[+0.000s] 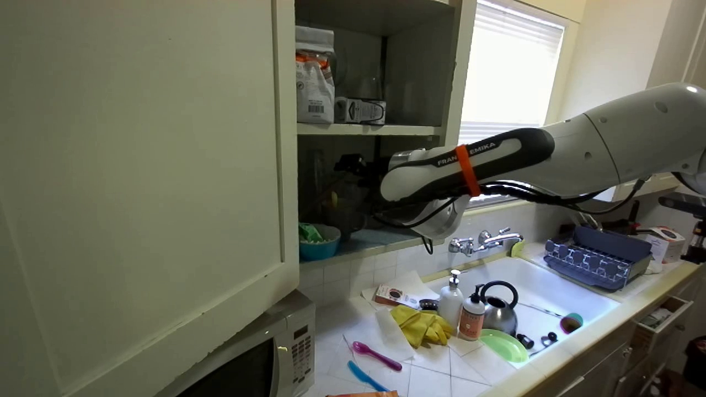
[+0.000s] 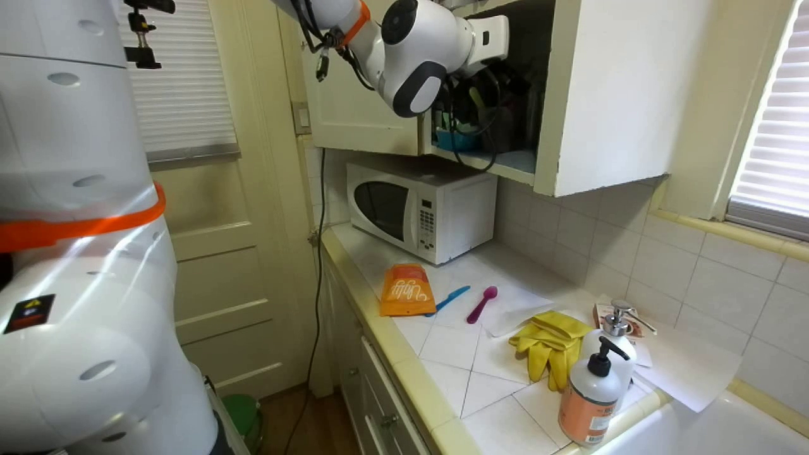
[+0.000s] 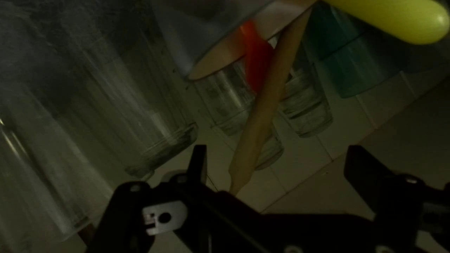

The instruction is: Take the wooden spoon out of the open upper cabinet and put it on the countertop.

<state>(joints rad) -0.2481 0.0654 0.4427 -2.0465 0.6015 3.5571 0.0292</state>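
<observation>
1. In the wrist view the gripper (image 3: 276, 158) stood with its fingers (image 3: 198, 161) wide apart, holding nothing. The wooden spoon (image 3: 266, 102) slanted from one o'clock toward seven, crossing the rim of a cup (image 3: 211, 31). Its lower end showed between the fingers; whether it touched the gripper I could not tell. A red utensil (image 3: 258, 59) was just beside it, a yellow utensil (image 3: 404, 19) at two o'clock.

2. In an exterior view the cabinet (image 1: 419, 77) was open, its door (image 1: 149, 165) toward nine o'clock. The arm (image 1: 595, 143) reached in from three, its end above the lower shelf (image 1: 383, 240), with a blue bowl (image 1: 321, 245) at seven o'clock from it. The wooden spoon was lost in shadow. A white bag (image 1: 314, 94) and a box (image 1: 358, 111) stood on the upper shelf (image 1: 375, 130).

3. In an exterior view the arm's end was inside the cabinet at one o'clock, fingers hidden. The counter (image 2: 499, 426) held a microwave (image 2: 464, 215), an orange bag (image 2: 407, 284), a blue knife (image 2: 454, 296) at the bag's three o'clock, a purple spoon (image 2: 481, 308) and, at four o'clock, gloves (image 2: 550, 335) and pump bottles (image 2: 588, 404).
</observation>
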